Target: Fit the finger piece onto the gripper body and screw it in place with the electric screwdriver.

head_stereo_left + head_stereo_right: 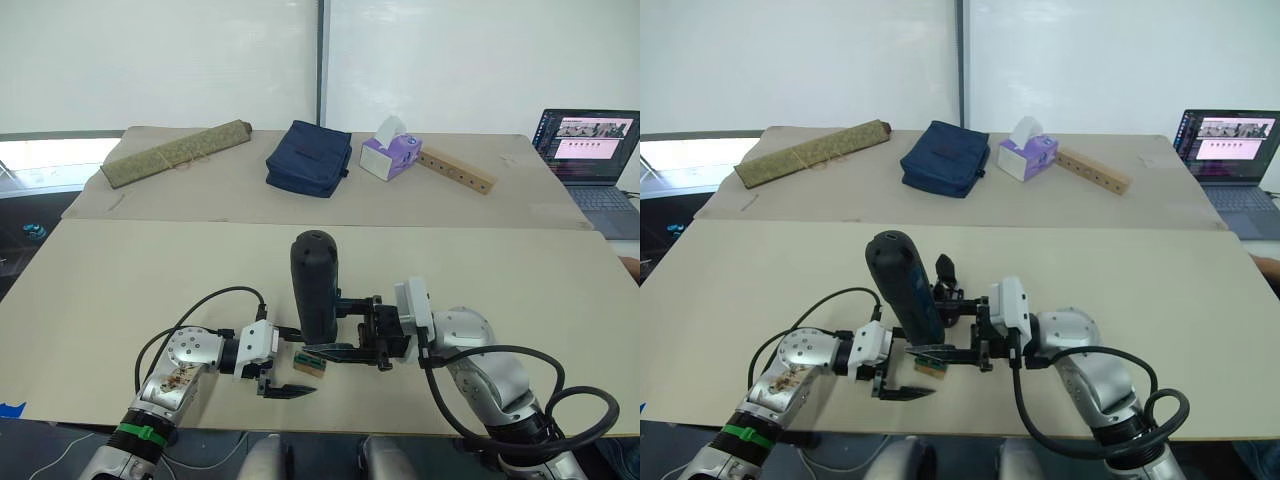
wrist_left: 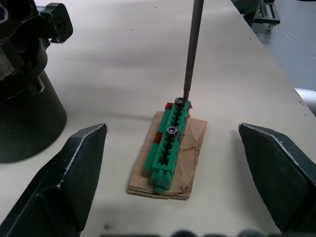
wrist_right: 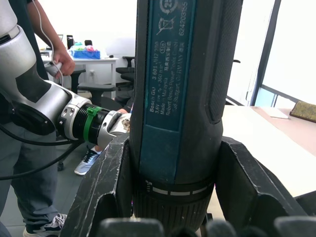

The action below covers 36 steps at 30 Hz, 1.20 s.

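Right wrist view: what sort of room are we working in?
Probably an office or lab: office chairs and a desk stand behind the electric screwdriver, and a laptop sits open nearby.

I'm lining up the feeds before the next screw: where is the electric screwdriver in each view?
Left eye view: electric screwdriver upright at centre, in the right tool.
Right eye view: left of centre, tilted.
Left wrist view: its metal bit comes down onto the green-topped block.
Right wrist view: its body between the fingers.
Shared landmark: the green-topped block.
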Motion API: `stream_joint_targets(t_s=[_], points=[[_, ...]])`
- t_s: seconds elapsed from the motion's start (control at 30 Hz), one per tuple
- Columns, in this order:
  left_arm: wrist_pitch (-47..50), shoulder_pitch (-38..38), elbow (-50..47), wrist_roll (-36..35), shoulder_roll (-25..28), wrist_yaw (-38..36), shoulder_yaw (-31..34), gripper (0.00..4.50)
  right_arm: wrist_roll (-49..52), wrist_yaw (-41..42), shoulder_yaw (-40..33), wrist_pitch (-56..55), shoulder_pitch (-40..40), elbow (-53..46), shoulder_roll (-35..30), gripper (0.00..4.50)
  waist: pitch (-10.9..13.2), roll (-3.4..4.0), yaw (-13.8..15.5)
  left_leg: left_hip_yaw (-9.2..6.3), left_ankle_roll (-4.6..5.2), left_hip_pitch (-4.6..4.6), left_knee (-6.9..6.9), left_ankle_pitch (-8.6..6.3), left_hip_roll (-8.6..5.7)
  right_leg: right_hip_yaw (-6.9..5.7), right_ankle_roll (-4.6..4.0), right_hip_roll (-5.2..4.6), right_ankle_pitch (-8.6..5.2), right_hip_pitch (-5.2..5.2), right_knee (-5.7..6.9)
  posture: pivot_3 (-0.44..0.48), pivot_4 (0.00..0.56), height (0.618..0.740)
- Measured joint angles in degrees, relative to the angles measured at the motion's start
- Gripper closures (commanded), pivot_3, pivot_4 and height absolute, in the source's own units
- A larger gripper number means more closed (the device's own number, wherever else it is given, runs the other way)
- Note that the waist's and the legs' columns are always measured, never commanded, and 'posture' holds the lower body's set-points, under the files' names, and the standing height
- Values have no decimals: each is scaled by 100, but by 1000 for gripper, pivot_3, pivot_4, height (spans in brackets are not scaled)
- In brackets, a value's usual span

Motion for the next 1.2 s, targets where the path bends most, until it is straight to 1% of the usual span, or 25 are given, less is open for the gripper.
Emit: stream_joint_targets(t_s=[1.2], points=[[-72,3,9,9,2,1,-7,0,4,5,0,0,-10,45,1,2575,0,0,0,0,0,0,0,0,0,0,0,0,0,0,0,0,150,740]])
